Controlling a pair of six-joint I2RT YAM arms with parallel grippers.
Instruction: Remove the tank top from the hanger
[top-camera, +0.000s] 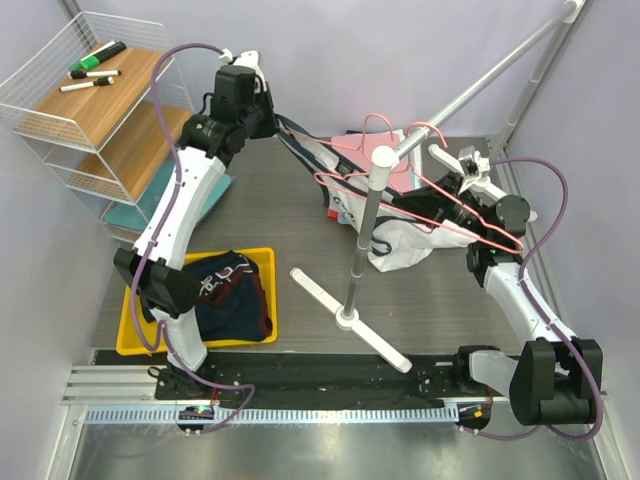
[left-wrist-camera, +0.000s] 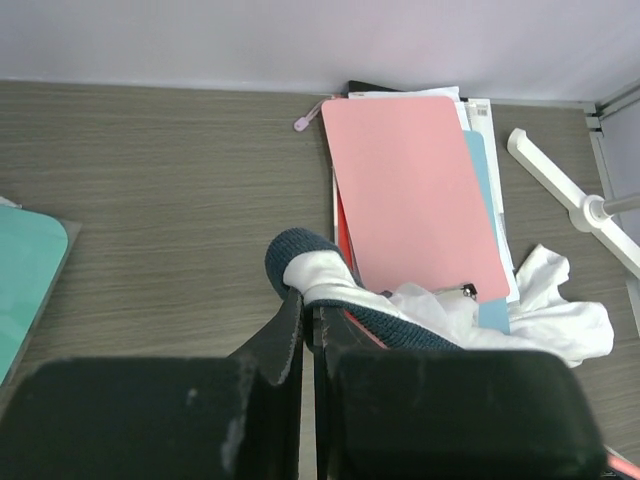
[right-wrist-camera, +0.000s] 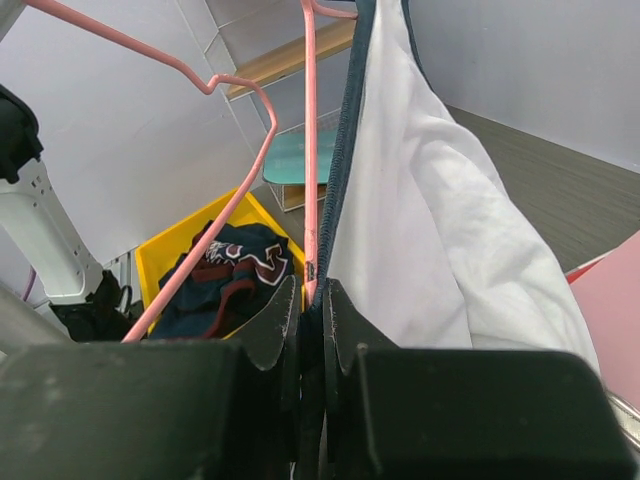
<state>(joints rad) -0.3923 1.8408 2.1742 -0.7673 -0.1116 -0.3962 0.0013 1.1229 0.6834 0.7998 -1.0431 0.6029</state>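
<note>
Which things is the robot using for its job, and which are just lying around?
For the job: tank top, pink hanger, left end effector pinching the top, right end effector pinching the hanger.

Just lying about: markers, yellow bin, dark clothes, pink folder.

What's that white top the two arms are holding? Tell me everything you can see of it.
A white tank top with dark navy ribbed trim, soft cotton-like fabric, rumpled. One strap is pulled taut to the left hand, pinched shut on its trim. The body hangs from a pink wire hanger, which the right hand clamps together with the top's navy edge; its lower folds sag onto the grey table.
</note>
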